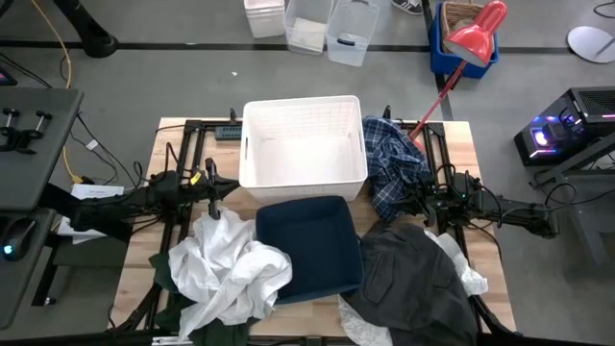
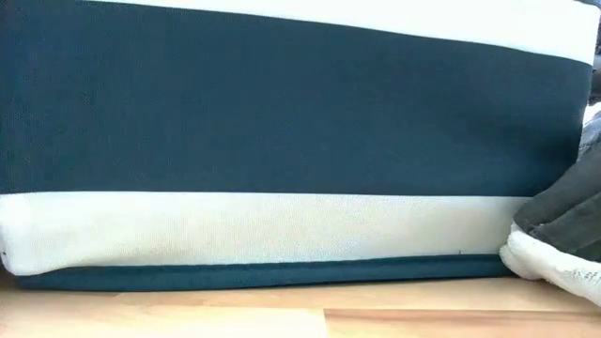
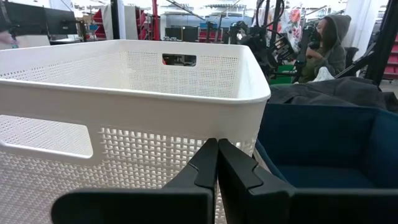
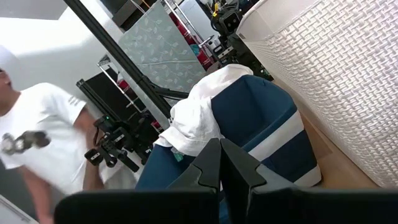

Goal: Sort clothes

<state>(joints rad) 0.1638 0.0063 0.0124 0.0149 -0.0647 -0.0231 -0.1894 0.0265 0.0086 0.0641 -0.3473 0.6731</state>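
A blue-and-white plaid shirt (image 1: 394,165) lies to the right of the white slatted basket (image 1: 303,144), partly against its wall. A large white garment (image 1: 231,269) lies heaped at the near left, over a dark green one (image 1: 165,281), and laps onto the rim of the navy bin (image 1: 309,248). A dark grey garment (image 1: 415,279) lies at the near right over another white one (image 1: 471,277). My left gripper (image 3: 217,163) is shut and empty, beside the basket's left near corner. My right gripper (image 4: 221,163) is shut and empty, by the plaid shirt's near edge.
The basket stands at the far middle and the navy bin just in front of it; in the low view the bin (image 2: 282,122) fills the frame. A person in a white shirt (image 4: 37,137) stands beyond the table's left side. Another person (image 3: 326,43) sits beyond the right side.
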